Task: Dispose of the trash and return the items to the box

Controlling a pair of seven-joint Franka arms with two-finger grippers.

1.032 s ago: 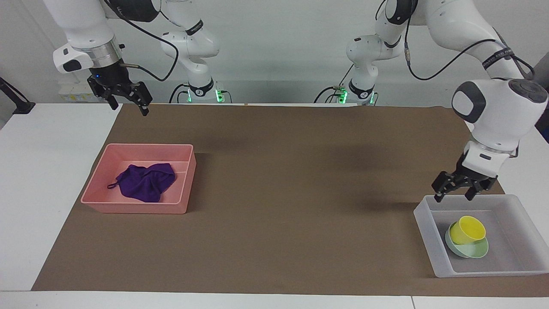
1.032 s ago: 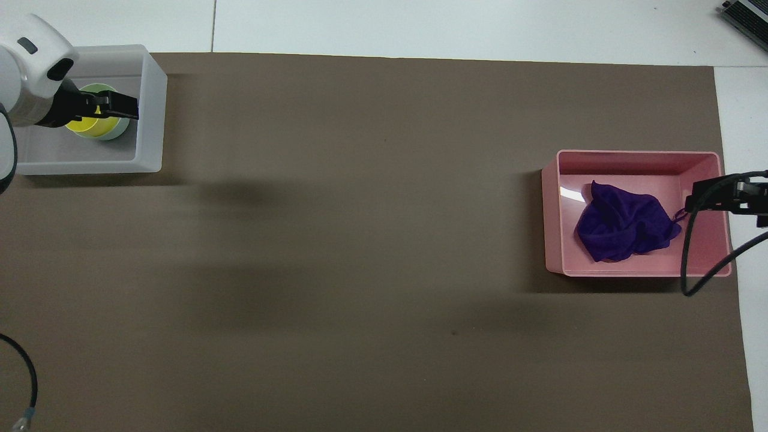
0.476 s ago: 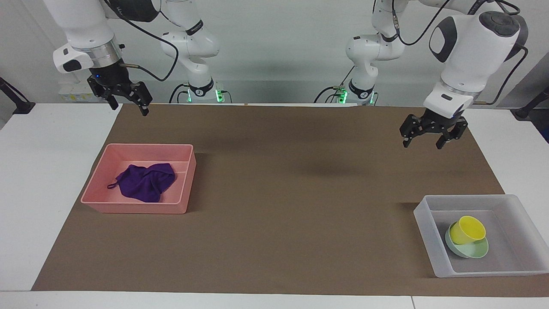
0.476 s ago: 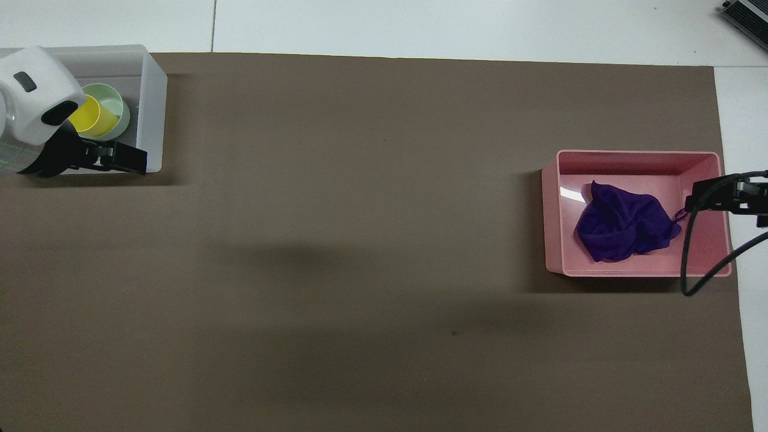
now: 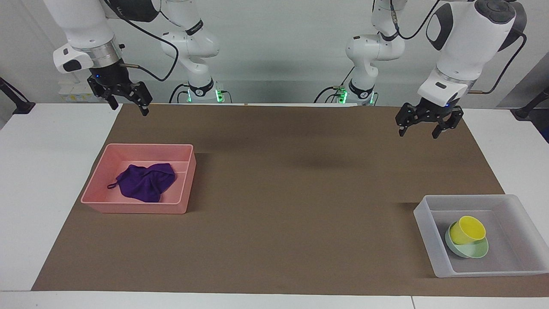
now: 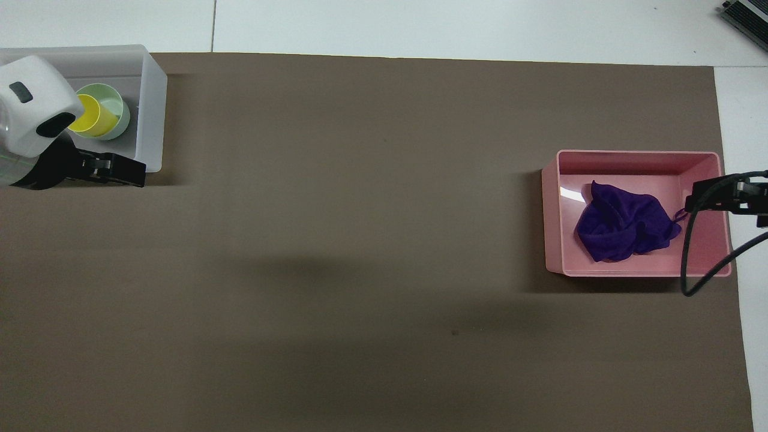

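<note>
Facing view: one purple rag point(image 5: 146, 182) in one pink tray point(image 5: 98, 179), one yellow cup point(image 5: 467, 230) tilted on one mint bowl point(image 5: 472, 251) in one whitish box point(image 5: 429, 236). Left gripper point(image 5: 424, 127) raised over brown mat point(image 5: 300, 193), fingers apart, well apart from box. Right gripper point(image 5: 124, 100) raised, spread, empty.

Overhead view: same count. Left gripper point(image 6: 123, 172) covering box point(image 6: 153, 108) edge; right gripper point(image 6: 720, 199) overlapping tray point(image 6: 636, 157), beside rag point(image 6: 624, 223)
</note>
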